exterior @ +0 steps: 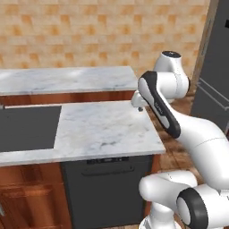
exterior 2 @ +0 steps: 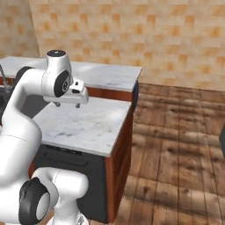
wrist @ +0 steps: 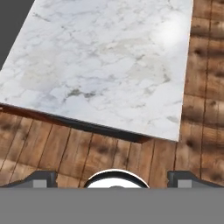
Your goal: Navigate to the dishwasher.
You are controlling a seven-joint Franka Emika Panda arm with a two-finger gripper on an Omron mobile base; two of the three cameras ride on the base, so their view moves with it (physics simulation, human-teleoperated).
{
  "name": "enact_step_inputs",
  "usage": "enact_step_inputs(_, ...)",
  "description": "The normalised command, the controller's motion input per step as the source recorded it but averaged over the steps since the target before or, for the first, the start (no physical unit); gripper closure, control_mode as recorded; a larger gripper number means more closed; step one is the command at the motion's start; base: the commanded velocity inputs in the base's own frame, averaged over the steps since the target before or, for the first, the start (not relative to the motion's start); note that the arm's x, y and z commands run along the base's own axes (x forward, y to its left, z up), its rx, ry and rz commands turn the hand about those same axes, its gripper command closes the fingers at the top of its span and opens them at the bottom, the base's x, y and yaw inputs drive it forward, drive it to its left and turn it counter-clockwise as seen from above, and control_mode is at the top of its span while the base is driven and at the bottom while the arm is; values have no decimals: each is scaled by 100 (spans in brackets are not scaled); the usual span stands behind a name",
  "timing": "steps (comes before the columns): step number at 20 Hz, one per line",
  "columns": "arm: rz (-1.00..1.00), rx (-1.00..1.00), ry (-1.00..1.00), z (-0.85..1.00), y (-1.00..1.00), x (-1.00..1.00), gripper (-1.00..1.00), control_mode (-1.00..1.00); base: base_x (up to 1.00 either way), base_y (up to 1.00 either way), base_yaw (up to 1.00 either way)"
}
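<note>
Dishwasher (exterior: 105, 190) sits directly ahead of your base, under the marble worktop (exterior: 98, 129). Tool (wrist: 111, 179) spread wide, empty, above it. Creeping closer risks striking the door.

A wall of tan and orange tiles (exterior: 80, 31) closes the room at 12 o'clock. Below it runs a white marble surface (exterior: 67, 79) on reddish wood cabinets (exterior: 31, 197), with a second marble surface (exterior: 103, 127) nearer, its edge plain white marble (exterior 2: 121, 154). Brown wood plank floor (exterior 2: 176, 149) spreads toward 3 o'clock. Soft light glares on the marble (wrist: 170, 30).
</note>
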Motion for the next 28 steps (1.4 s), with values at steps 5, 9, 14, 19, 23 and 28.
enact_step_inputs(5, 0, 0, 0, 0, 0, 0, -100, 100, 29, 53, -22)
enact_step_inputs(9, 0, 0, 0, 0, 0, 0, -100, 100, 19, 22, -6)
enact_step_inputs(14, 0, 0, 0, 0, 0, 0, -100, 100, 10, 62, -4)
enact_step_inputs(19, 0, 0, 0, 0, 0, 0, -100, 100, 21, 55, -6)
enact_step_inputs(23, 0, 0, 0, 0, 0, 0, -100, 100, 38, 10, -1)
enact_step_inputs(28, 0, 0, 0, 0, 0, 0, -100, 100, 45, 0, 0)
